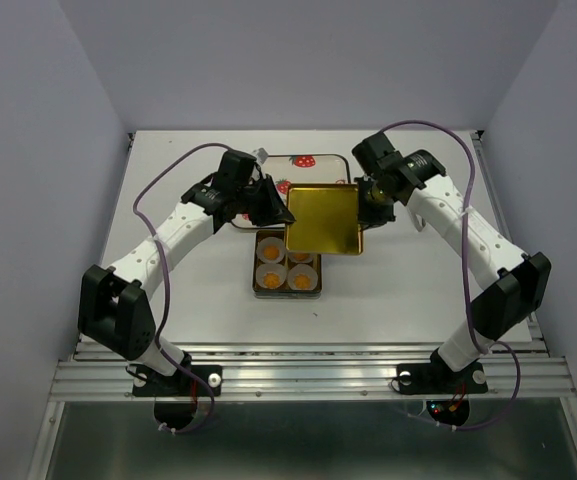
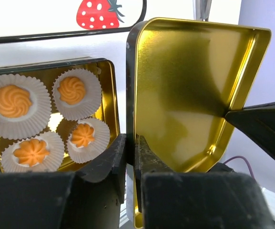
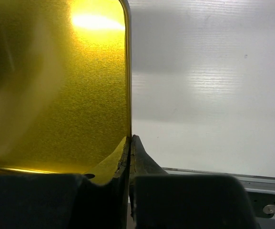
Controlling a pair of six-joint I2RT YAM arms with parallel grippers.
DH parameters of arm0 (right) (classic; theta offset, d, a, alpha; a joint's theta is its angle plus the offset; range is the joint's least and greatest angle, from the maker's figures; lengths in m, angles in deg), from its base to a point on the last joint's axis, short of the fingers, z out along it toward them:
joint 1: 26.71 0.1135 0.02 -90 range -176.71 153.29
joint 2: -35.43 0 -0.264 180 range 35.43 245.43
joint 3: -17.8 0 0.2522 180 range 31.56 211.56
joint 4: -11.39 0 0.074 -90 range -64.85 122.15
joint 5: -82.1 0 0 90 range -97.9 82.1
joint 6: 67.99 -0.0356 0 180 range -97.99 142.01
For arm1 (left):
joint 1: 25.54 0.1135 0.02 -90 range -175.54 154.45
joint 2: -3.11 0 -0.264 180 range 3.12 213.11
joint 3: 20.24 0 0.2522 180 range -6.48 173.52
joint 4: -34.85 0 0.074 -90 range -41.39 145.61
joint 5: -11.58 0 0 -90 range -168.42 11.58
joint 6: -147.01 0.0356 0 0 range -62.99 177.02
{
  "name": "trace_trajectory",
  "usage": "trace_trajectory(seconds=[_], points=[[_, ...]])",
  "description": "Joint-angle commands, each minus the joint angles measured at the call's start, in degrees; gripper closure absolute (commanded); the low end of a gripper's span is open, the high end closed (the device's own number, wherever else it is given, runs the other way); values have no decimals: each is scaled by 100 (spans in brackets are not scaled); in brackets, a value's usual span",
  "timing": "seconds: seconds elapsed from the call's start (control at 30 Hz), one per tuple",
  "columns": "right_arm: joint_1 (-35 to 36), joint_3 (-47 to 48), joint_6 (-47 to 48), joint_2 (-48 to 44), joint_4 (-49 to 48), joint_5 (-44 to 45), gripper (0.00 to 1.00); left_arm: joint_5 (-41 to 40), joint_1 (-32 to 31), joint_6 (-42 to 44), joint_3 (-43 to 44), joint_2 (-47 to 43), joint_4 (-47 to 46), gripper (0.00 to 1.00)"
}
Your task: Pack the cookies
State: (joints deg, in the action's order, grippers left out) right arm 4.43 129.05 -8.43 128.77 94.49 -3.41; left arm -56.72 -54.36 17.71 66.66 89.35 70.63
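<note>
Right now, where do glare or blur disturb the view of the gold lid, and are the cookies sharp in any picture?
Right wrist: bright glare near the top of the gold lid; its left side fades dark and blurred. Left wrist: the cookies are sharp and evenly lit; dark reflections inside the lid. Top external: even light, no strong glare, cookies small.

The left arm (image 1: 173, 232) and right arm (image 1: 465, 228) are built of white link shells and black joint housings, and each rises from a black base bolted to the aluminium rail (image 1: 308, 372). 1 thin purple cable (image 1: 136, 208) per arm loops up from just below the rail. The left hand (image 2: 130, 143) and right hand (image 3: 130, 143) have matte black, grainy fingers tapering to thin tips.
</note>
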Motion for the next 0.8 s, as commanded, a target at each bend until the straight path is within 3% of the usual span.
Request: trace_trajectory(seconds=[0.0, 0.1, 0.2, 0.47, 0.63, 0.77], points=[[68, -63, -59, -369, -483, -212, 99, 36, -27, 20, -98, -151, -83, 100], [68, -204, -164, -457, -702, -194, 96, 80, 8, -50, -116, -90, -84, 100], [68, -283, -419, -545, -922, -220, 80, 133, 78, -269, -230, -142, -232, 100], [-143, -872, -1253, -896, -1966, -976, 53, 247, 526, -1201, -749, -599, -813, 100], [-363, -1101, -1746, -984, -2188, -1284, 26, 449, 869, -1290, -837, -775, -944, 100], [-626, -1459, -2176, -1256, -2520, -1301, 15, 661, 1124, -1527, -995, -915, -1182, 100]])
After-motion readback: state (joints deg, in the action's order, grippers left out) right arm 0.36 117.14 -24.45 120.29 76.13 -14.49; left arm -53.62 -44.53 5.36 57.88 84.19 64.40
